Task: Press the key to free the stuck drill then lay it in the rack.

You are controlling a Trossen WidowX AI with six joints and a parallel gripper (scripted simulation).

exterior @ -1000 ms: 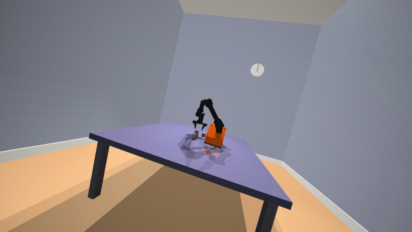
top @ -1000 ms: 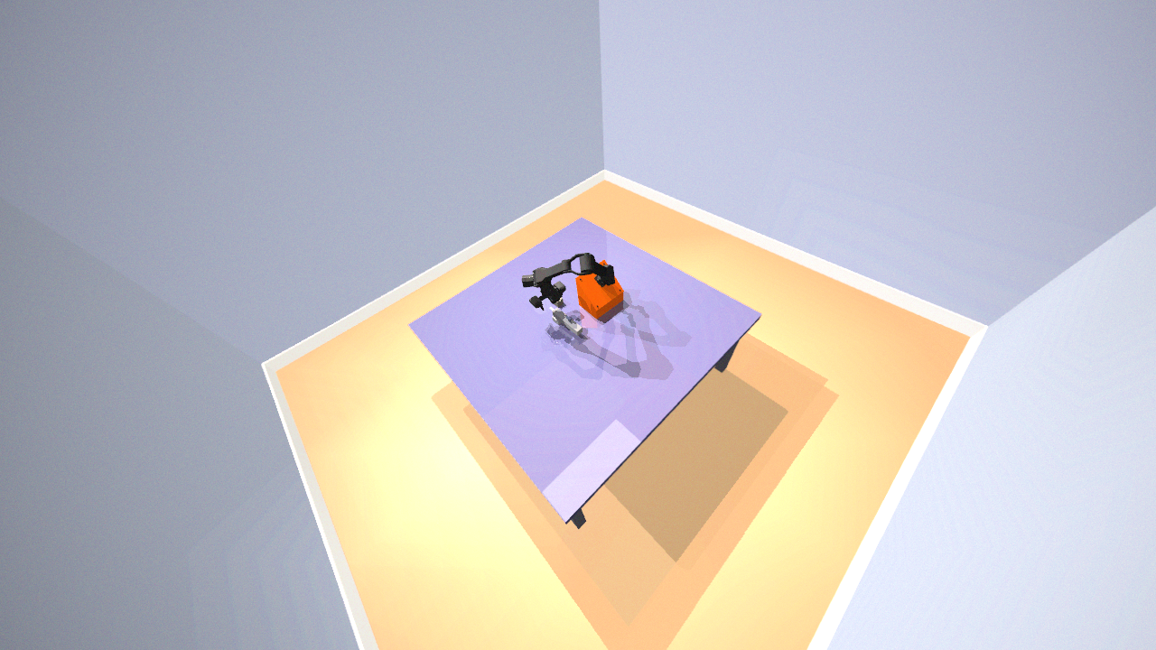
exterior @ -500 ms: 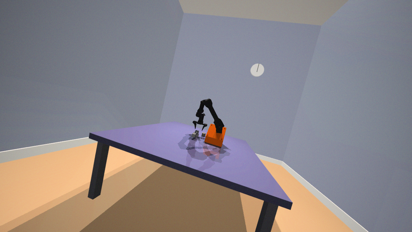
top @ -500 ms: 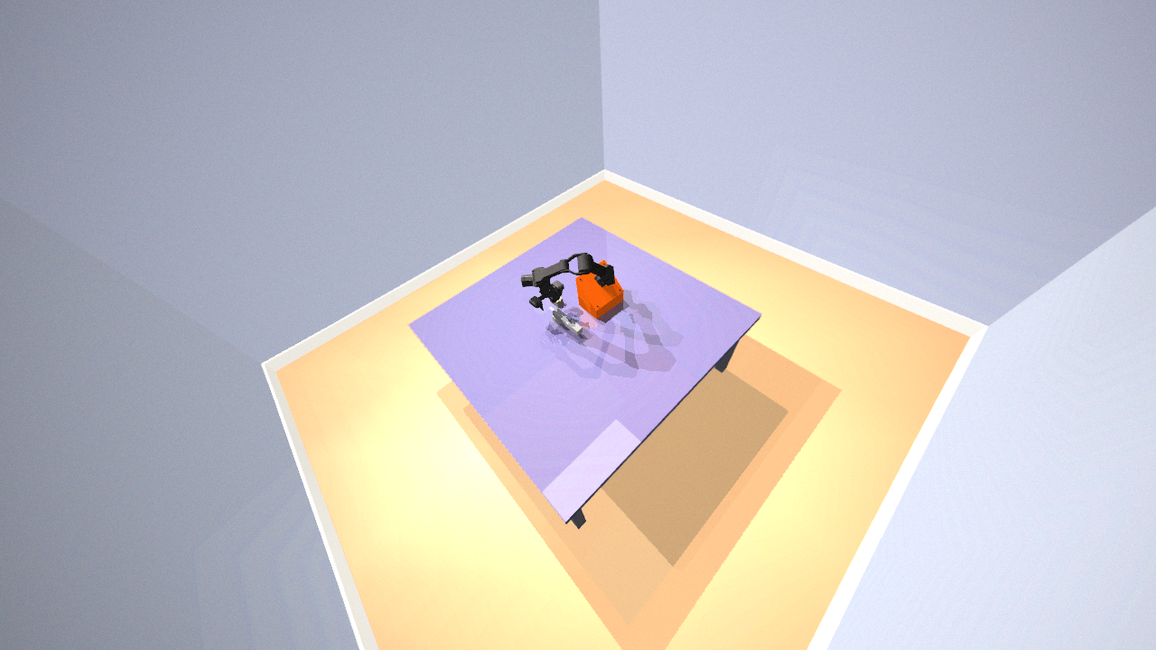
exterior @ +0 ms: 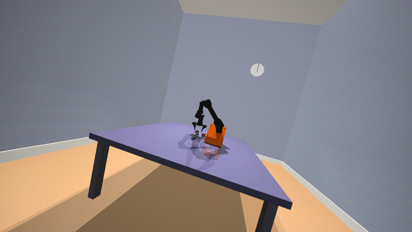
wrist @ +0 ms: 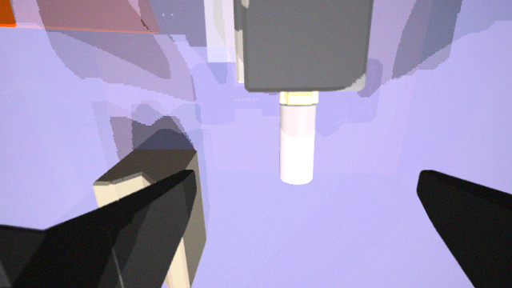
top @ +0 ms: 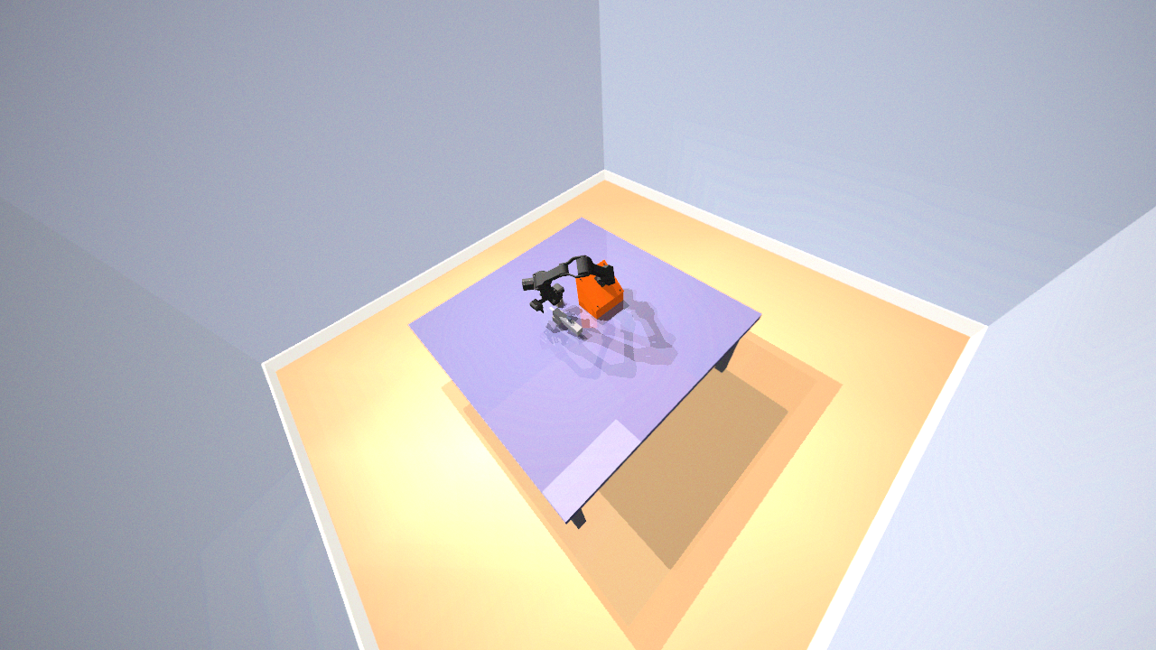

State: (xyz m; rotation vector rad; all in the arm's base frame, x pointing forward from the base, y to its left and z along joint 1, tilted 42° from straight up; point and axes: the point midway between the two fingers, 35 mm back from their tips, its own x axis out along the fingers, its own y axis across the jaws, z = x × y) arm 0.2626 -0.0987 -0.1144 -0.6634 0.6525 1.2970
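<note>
I have the claw [top: 548,306] [exterior: 198,130] [wrist: 303,180] wide open with nothing gripped, its fingers standing to either side of the line of the drill [top: 554,309] [wrist: 297,152]. I judge that spread is for straddling the pale shank before closing. The drill is lodged in the grey block [top: 570,325] [exterior: 194,135] [wrist: 306,44], with a brass-coloured collar [wrist: 298,98] against the block's face and the shank sticking out. That exposed end looks like my handhold for a straight pull. I can't make out the key from here, so whether the drill is freed is something I can't confirm; the open straddle suggests I'm past the press and setting up the pull.

The rack [top: 561,303] [exterior: 203,134] [wrist: 160,160], a notched beige block, stands beside the drill on the bench [top: 500,387] [exterior: 144,144] [wrist: 400,248]; its notch should cradle the shank. One finger overlaps it in the wrist view, so I'd watch for a knock while lowering.

My arm [top: 557,276] [exterior: 213,112] rises from the orange mount [top: 593,299] [exterior: 213,141] [wrist: 6,12], bends high at the elbow and drops its wrist so the fingers point down at the work.
</note>
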